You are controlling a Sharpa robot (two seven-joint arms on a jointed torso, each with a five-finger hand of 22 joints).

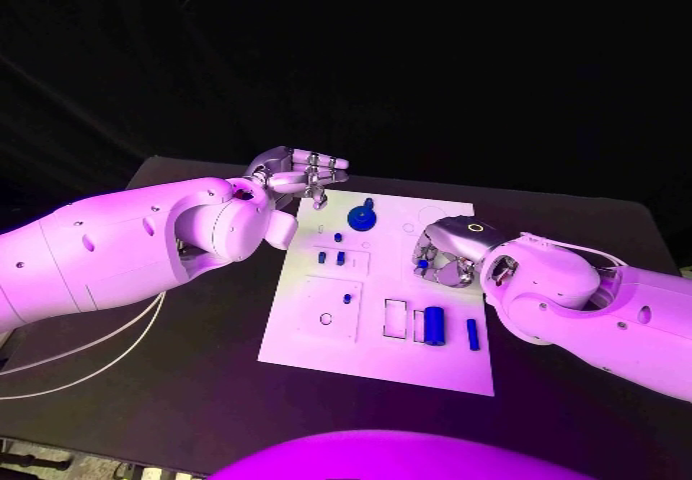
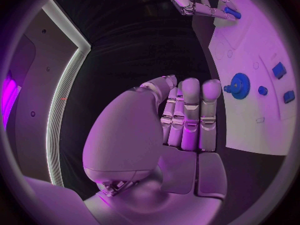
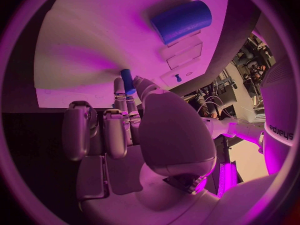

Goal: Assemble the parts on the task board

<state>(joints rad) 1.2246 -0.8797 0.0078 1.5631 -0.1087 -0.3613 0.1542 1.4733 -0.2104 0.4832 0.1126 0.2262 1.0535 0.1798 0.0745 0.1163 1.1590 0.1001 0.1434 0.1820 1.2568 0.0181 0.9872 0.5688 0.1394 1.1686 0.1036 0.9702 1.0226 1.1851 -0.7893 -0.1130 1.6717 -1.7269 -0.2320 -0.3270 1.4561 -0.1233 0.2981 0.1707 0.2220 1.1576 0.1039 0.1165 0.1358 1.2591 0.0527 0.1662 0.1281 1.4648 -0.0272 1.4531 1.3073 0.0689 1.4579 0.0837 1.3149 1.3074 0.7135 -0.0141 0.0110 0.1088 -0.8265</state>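
The left arm enters over the table's point(image 1: 173, 400) left side and ends in the left hand point(image 1: 296, 172), raised just beyond the far left corner of the task board point(image 1: 339, 345). In the left wrist view its fingers point(image 2: 190, 115) stand straight and pressed side by side, with nothing between them and the thumb.

The white board lies in the middle of the black table. Counted from its left side, the blue parts are: one pair of small blocks point(image 1: 330, 258) side by side in a recess, with one tiny peg point(image 1: 338, 238) just beyond them and another in the square recess in front of them; one round gear point(image 1: 362, 217) near the far edge, seen in the left wrist view as a toothed disc point(image 2: 239, 86) with a hub; one thick cylinder point(image 1: 434, 326) lying in a rectangular recess near the board's near edge, with an unfilled rectangular recess point(image 1: 395, 318) just beside it; and one thin pin point(image 1: 473, 334) lying just right of the cylinder.

The right arm reaches in from the right, and the right hand point(image 1: 447, 258) rests over the board's right edge, fingers curled downward. One further small blue part point(image 3: 127, 81) is pinched at its fingertips point(image 3: 119, 87), close to the board's surface; whether it touches the board cannot be told.
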